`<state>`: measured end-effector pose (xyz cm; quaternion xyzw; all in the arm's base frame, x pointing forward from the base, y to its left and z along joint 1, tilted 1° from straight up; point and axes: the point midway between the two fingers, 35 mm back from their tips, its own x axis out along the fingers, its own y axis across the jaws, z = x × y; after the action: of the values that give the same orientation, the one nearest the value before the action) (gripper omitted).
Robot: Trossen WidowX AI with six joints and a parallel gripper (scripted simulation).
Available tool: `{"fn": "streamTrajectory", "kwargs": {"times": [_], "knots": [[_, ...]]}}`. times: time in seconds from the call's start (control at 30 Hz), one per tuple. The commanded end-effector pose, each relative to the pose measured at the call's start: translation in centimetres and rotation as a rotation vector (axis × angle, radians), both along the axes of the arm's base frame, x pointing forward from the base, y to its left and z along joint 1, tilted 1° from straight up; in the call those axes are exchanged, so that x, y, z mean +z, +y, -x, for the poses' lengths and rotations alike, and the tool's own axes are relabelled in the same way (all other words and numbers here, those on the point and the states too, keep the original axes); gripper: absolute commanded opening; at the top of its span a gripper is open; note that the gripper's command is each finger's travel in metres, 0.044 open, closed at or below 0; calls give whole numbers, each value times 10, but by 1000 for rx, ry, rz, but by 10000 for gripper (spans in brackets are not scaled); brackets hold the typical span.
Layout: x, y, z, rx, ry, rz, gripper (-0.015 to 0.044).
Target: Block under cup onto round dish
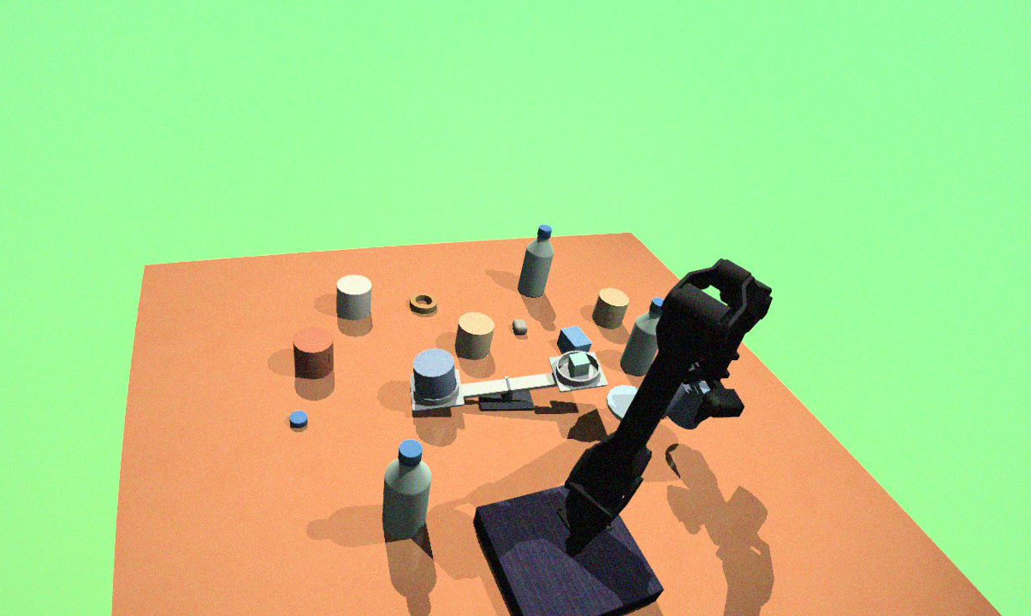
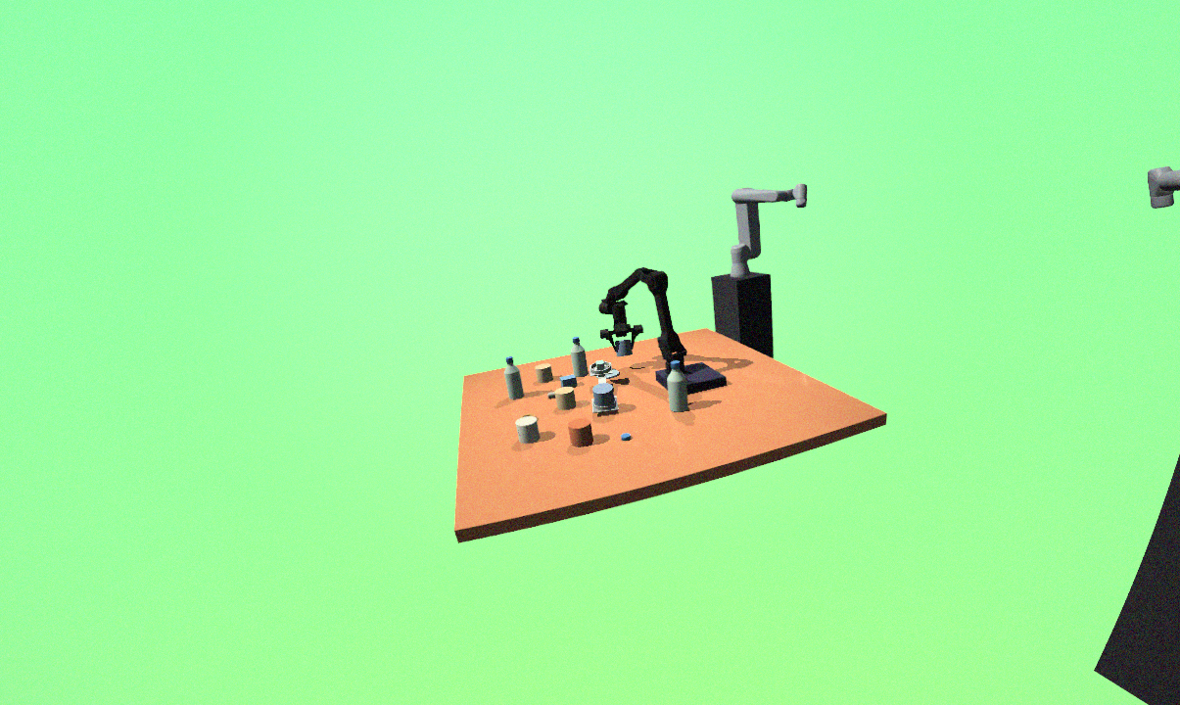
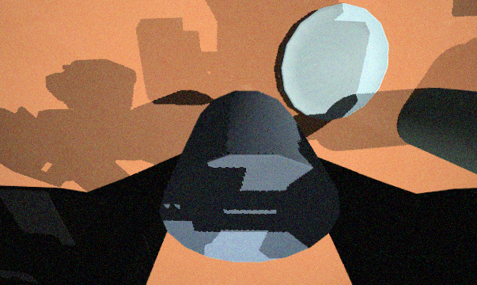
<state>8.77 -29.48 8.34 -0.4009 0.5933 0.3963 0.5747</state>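
My gripper [image 1: 693, 398] [image 2: 623, 344] [image 3: 245, 161] is shut on a blue-grey cup [image 1: 683, 407] [image 2: 624, 350] [image 3: 258, 123] and holds it above the table, to the right of the round dish in the top view. The pale dish [image 1: 620, 401] [image 3: 325, 63] is partly hidden by the arm there; no cup is over it. The small pale green block [image 1: 578, 364] lies uncovered in the right pan of the balance [image 1: 530, 384]. The other blue-grey cup [image 1: 435, 374] [image 2: 603, 397] stands on the left pan. The right pan looks higher than the left.
A bottle [image 1: 641, 346] stands beside the dish, with a blue box [image 1: 574, 340] and a tan cylinder [image 1: 609, 309] behind the right pan. Another tan cylinder [image 1: 474, 337] is behind the beam. Other bottles stand at the back [image 1: 535, 269] and front left [image 1: 405, 494].
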Motion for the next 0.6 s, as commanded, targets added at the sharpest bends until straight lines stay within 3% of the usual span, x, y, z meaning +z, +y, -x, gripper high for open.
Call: {"fn": "streamTrajectory", "kwargs": {"times": [0.0,0.57], "knots": [[-3,-2,5,13,1,5,0],[-46,-3,6,13,1,5,0]]}}
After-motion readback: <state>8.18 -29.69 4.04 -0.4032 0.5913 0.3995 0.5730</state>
